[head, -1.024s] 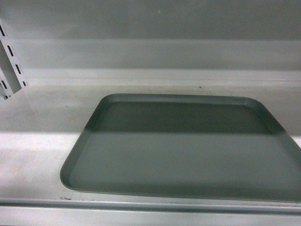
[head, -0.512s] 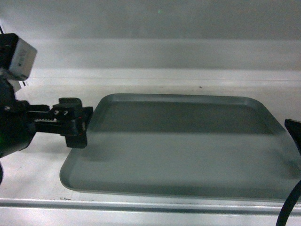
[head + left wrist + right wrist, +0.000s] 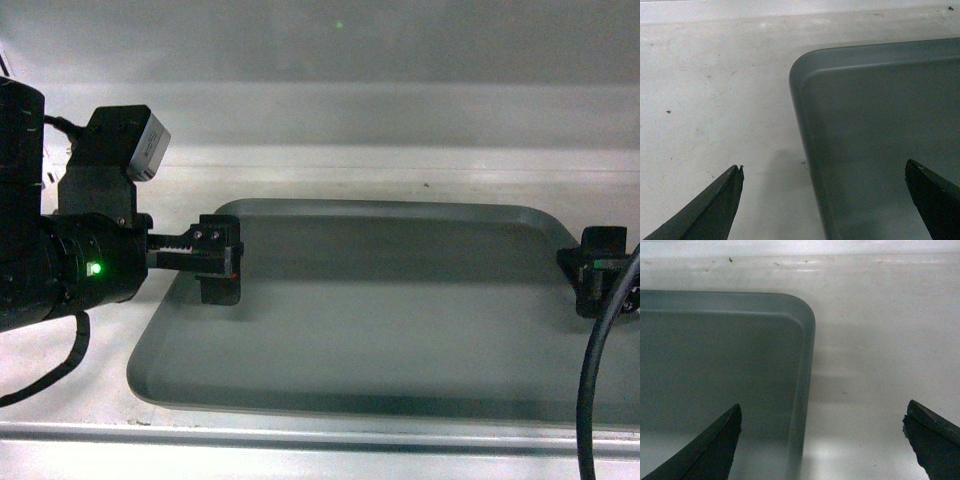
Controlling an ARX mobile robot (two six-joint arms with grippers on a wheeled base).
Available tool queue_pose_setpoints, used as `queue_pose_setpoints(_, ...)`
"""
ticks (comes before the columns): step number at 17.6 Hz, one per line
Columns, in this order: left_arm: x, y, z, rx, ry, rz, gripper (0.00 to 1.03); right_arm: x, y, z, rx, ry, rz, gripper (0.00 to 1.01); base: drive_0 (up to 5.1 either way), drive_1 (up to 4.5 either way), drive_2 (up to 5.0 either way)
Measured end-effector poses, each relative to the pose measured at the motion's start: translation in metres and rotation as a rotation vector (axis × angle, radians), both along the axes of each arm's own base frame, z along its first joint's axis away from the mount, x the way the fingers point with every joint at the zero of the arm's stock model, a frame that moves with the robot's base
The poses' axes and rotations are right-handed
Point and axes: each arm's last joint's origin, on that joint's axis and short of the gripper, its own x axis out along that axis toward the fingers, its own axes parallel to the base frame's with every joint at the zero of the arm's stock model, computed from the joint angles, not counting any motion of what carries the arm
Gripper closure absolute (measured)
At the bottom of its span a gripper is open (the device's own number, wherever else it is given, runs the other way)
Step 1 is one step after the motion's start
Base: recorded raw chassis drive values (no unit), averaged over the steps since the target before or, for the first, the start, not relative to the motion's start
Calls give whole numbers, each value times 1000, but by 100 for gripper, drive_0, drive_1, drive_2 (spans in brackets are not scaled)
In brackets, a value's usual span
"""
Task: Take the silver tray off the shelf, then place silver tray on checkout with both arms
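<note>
Both tools advanced: my left tool and right tool, released, straddle the side rims of the matte grey-silver rectangular tray lying on the white metal shelf. Approach step; next, lower and clench both rims.

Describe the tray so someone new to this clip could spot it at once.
On the white shelf lies the tray, flat, between the left claw and the right claw. It is the only grey-silver thing there: wide, rectangular, with rounded corners and a low rim.
</note>
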Motion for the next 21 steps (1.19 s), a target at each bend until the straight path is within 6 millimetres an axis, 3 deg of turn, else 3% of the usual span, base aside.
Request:
queue_pose_setpoints(14, 1, -8, -17, 11, 3, 2, 5, 5, 13, -7, -26, 37, 33, 4, 0, 0, 0)
queue_pose_setpoints(15, 0, -8, -18, 10, -1, 1, 5, 5, 13, -8, -27, 40, 31, 13, 0, 0, 0)
queue_pose_setpoints(16, -1, -8, -18, 10, -4, 3, 11, 5, 13, -9, -27, 42, 29, 26, 0, 0, 0)
queue_pose_setpoints(21, -5, -14, -18, -14, -8, -4, 65, 5, 13, -9, -28, 37, 25, 81, 0, 0, 0)
